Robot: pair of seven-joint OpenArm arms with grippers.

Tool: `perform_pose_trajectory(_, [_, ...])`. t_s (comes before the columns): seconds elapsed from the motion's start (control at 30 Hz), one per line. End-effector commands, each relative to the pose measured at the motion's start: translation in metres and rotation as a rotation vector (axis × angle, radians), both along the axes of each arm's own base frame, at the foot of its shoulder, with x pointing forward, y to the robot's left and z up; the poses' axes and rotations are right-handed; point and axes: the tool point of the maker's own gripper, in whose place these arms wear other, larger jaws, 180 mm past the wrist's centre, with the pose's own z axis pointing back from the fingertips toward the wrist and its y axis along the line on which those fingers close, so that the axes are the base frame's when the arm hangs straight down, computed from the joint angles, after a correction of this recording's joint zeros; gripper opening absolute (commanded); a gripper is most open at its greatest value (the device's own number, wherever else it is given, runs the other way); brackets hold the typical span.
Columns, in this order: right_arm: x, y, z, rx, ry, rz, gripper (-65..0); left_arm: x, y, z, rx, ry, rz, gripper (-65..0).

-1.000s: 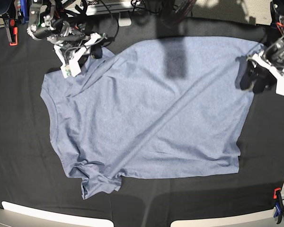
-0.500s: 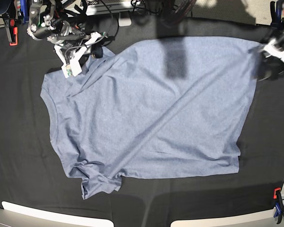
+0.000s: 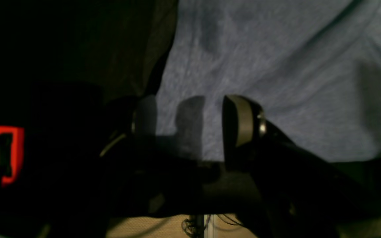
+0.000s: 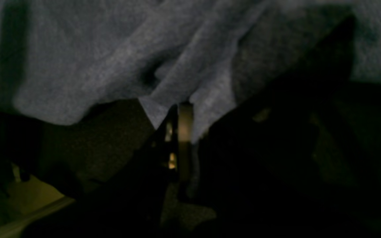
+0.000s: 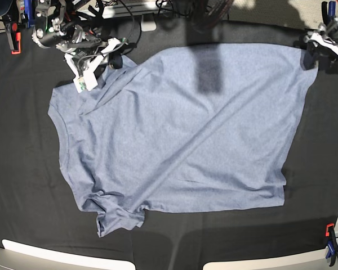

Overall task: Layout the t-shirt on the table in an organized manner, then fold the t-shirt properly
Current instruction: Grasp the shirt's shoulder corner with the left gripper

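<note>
The light blue-grey t-shirt [image 5: 180, 129] lies spread on the black table [image 5: 22, 169], with diagonal creases and a bunched sleeve at the front left. My right gripper [image 5: 114, 61] sits at the shirt's far left corner. The right wrist view shows this right gripper [image 4: 184, 132] shut on a fold of the t-shirt [image 4: 94, 66]. My left gripper [image 5: 318, 56] hovers at the shirt's far right corner. Seen from the left wrist, the left gripper [image 3: 190, 122] stands open above the t-shirt [image 3: 276, 66], its fingers [image 3: 240, 122] holding nothing.
An orange clamp [image 5: 15, 39] sits at the table's far left edge and a blue-and-orange clamp [image 5: 330, 247] at the front right. Cables and gear [image 5: 129, 11] crowd the back edge. Pale slabs [image 5: 62, 256] line the front edge. A red clamp [image 3: 2, 155] shows beside the left gripper.
My left gripper has moved from the shirt's right edge back to its far right corner. The right gripper has kept its hold in the same place.
</note>
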Motion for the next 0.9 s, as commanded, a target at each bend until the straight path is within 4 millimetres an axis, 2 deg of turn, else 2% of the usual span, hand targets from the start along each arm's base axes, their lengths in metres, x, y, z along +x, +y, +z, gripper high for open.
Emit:
perform_pose_trajectory(0.0, [0.003,0.002,0.008,0.007,-0.031,0.030,-65.0,0.005,0.009,0.009,0.022,-0.033,0.035,-36.0])
perform_pose_trajectory(0.13, [0.002,0.005,0.009,0.010,-0.041,0.066,-65.0,0.003,0.031,0.003,0.111,-0.011,0.129,-36.0])
perform_pose_trajectory(0.27, [0.002,0.005,0.009,0.010,-0.041,0.066,-65.0,0.001,0.040,0.001,0.152,0.005,0.159,-36.0])
perform_pose_trajectory(0.43, [0.002,0.005,0.009,0.010,-0.041,0.066,-65.0,0.001,0.037,0.001,0.119,0.002,0.168,-36.0])
perform_pose_trajectory(0.53, [0.001,0.005,0.008,0.008,-0.035,0.068,-65.0,0.002,0.026,-0.004,0.048,0.007,0.148,-36.0])
perform_pose_trajectory(0.73, [-0.002,0.005,0.006,0.001,-0.015,0.075,-65.0,0.003,0.019,-0.038,-0.055,0.056,0.157,-36.1])
perform_pose_trajectory(0.8, [-0.003,0.005,0.005,0.000,-0.014,0.076,-65.0,0.005,0.012,-0.039,-0.099,0.035,0.136,-40.2])
perform_pose_trajectory(0.87, [-0.003,0.005,0.005,0.000,-0.013,0.076,-65.0,0.009,0.005,-0.032,-0.146,0.001,0.121,-50.3])
